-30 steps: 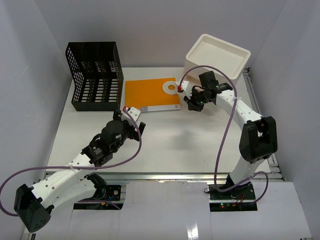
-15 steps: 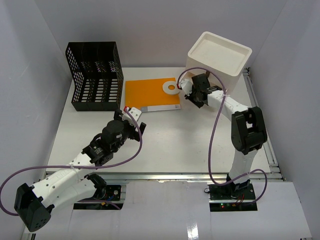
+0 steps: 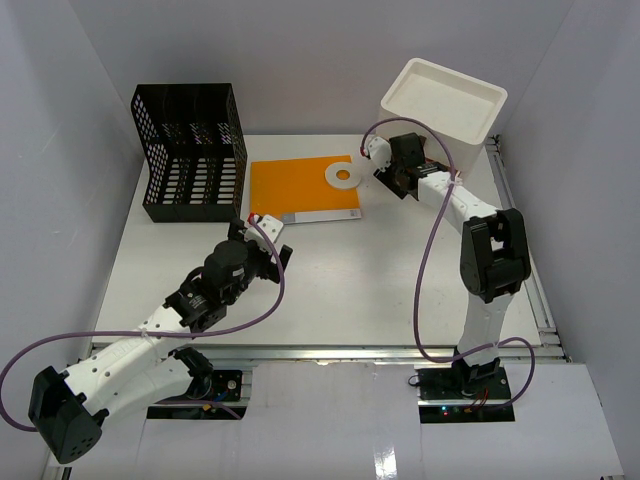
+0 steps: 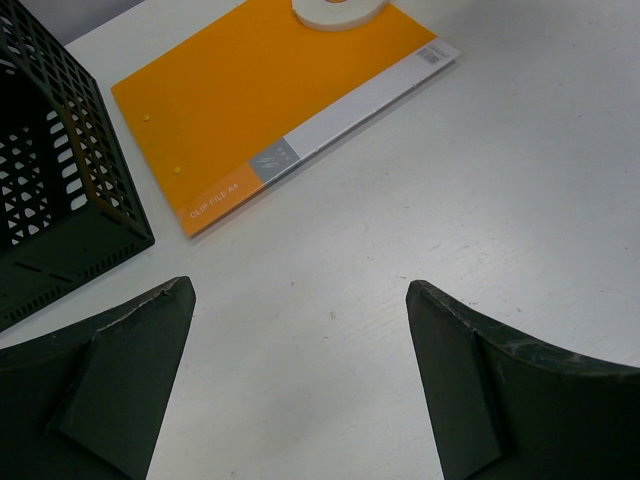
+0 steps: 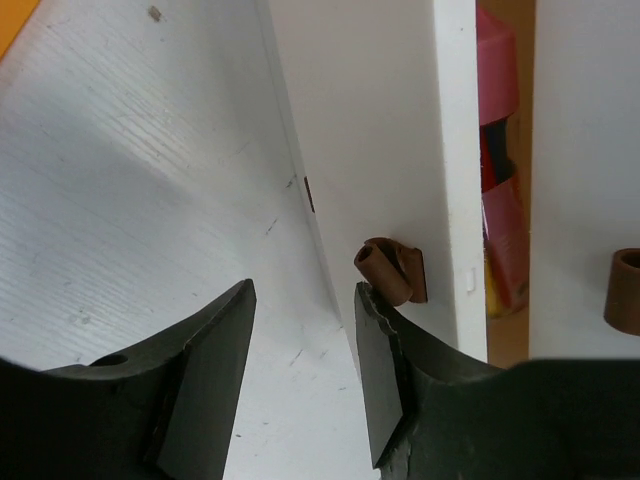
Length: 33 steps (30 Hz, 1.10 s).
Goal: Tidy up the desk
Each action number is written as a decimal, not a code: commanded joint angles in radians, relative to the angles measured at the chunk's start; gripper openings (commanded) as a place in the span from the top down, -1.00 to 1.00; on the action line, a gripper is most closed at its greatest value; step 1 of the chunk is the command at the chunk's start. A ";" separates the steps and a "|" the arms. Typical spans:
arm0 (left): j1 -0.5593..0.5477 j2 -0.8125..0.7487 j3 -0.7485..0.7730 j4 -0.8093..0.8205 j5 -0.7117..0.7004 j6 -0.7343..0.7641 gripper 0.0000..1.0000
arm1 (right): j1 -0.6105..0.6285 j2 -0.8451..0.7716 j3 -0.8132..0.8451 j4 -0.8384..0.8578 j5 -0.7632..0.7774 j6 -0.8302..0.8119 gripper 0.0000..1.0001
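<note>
The desk (image 3: 400, 290) is a wide white tabletop. On it lie an orange clip file (image 3: 300, 190) with a white tape roll (image 3: 343, 176) on its far right corner. My left gripper (image 3: 270, 250) is open and empty, well above bare desk just in front of the file (image 4: 260, 90); in the left wrist view (image 4: 300, 288) only tabletop shows between its jaws. My right gripper (image 3: 398, 152) is at the front of a white drawer box (image 3: 445, 95), which stands upright. In the right wrist view (image 5: 302, 288) its jaws stand apart, the right finger just under a brown handle (image 5: 388, 270).
A black mesh organizer (image 3: 190, 150) stands at the back left, also in the left wrist view (image 4: 50, 180). Red and yellow items (image 5: 500, 150) show in a gap of the box beside a second brown handle (image 5: 622, 290). A metal rail (image 3: 330, 350) runs along the front edge.
My right gripper has moved back against the front of the white drawer box, and the box has shifted backward. The left arm has not moved.
</note>
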 commanded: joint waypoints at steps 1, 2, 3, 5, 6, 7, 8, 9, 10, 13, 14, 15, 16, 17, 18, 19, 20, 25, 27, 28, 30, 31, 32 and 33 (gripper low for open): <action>0.000 -0.004 -0.010 0.002 0.014 0.004 -0.96 | -0.038 -0.050 0.058 0.071 0.002 -0.038 -0.08; 0.000 -0.005 -0.010 0.002 0.015 0.004 -0.96 | -0.051 -0.043 0.074 0.070 0.003 -0.040 -0.11; 0.000 -0.005 -0.009 0.002 0.015 0.004 -0.96 | -0.066 -0.036 0.089 0.069 0.002 -0.041 -0.13; 0.000 -0.005 -0.010 0.002 0.016 0.003 -0.96 | -0.093 -0.028 0.102 0.069 -0.003 -0.043 -0.16; 0.000 -0.005 -0.011 0.002 0.016 0.002 -0.96 | -0.100 -0.023 0.108 0.068 -0.003 -0.044 -0.18; 0.000 -0.006 -0.011 0.002 0.016 0.002 -0.96 | -0.109 -0.019 0.112 0.069 0.000 -0.045 -0.19; 0.000 -0.006 -0.011 0.002 0.016 0.002 -0.96 | -0.117 -0.015 0.113 0.070 0.003 -0.047 -0.21; 0.000 -0.006 -0.011 0.002 0.017 0.003 -0.96 | -0.125 -0.012 0.114 0.070 0.006 -0.048 -0.22; 0.000 -0.005 -0.012 0.002 0.018 0.003 -0.96 | -0.133 -0.012 0.116 0.070 0.004 -0.046 -0.22; 0.000 -0.004 -0.012 0.004 0.027 0.002 -0.96 | -0.145 -0.036 0.101 0.064 -0.049 -0.032 -0.25; 0.000 -0.004 -0.012 0.004 0.031 0.002 -0.96 | -0.146 -0.051 0.095 0.055 -0.069 -0.026 -0.25; 0.000 -0.007 -0.011 0.005 0.039 -0.001 -0.96 | -0.146 -0.076 0.091 0.018 -0.115 -0.014 -0.25; 0.000 -0.012 -0.012 0.009 0.057 -0.004 -0.96 | -0.147 -0.114 0.082 -0.049 -0.225 0.005 -0.25; 0.000 -0.017 -0.015 0.019 0.080 -0.009 -0.96 | -0.148 -0.151 0.075 -0.095 -0.349 0.011 -0.25; 0.000 -0.020 -0.019 0.032 0.108 -0.015 -0.96 | -0.151 -0.189 0.065 -0.139 -0.476 0.013 -0.25; 0.000 -0.021 -0.022 0.047 0.141 -0.026 -0.96 | -0.159 -0.229 0.045 -0.204 -0.587 0.018 -0.25; 0.000 -0.019 -0.025 0.063 0.172 -0.039 -0.96 | -0.166 -0.268 0.015 -0.230 -0.676 0.031 -0.25; 0.002 0.072 -0.047 0.308 0.415 -0.243 -0.96 | -0.212 -0.507 -0.266 -0.211 -1.064 0.096 -0.26; 0.003 0.186 -0.021 0.417 0.467 -0.338 -0.96 | -0.257 -0.567 -0.368 -0.186 -1.159 0.131 -0.26; 0.003 0.252 0.002 0.464 0.485 -0.380 -0.96 | -0.281 -0.592 -0.411 -0.173 -1.206 0.150 -0.26; 0.003 0.440 0.101 0.544 0.503 -0.449 -0.96 | -0.330 -0.636 -0.478 -0.140 -1.291 0.196 -0.26; 0.003 0.503 0.144 0.564 0.503 -0.477 -0.96 | -0.359 -0.670 -0.503 -0.093 -1.290 0.216 -0.26; 0.002 0.596 0.214 0.580 0.503 -0.512 -0.96 | -0.399 -0.695 -0.534 -0.055 -1.282 0.245 -0.26; 0.002 0.687 0.285 0.593 0.507 -0.541 -0.92 | -0.438 -0.709 -0.560 -0.032 -1.276 0.272 -0.26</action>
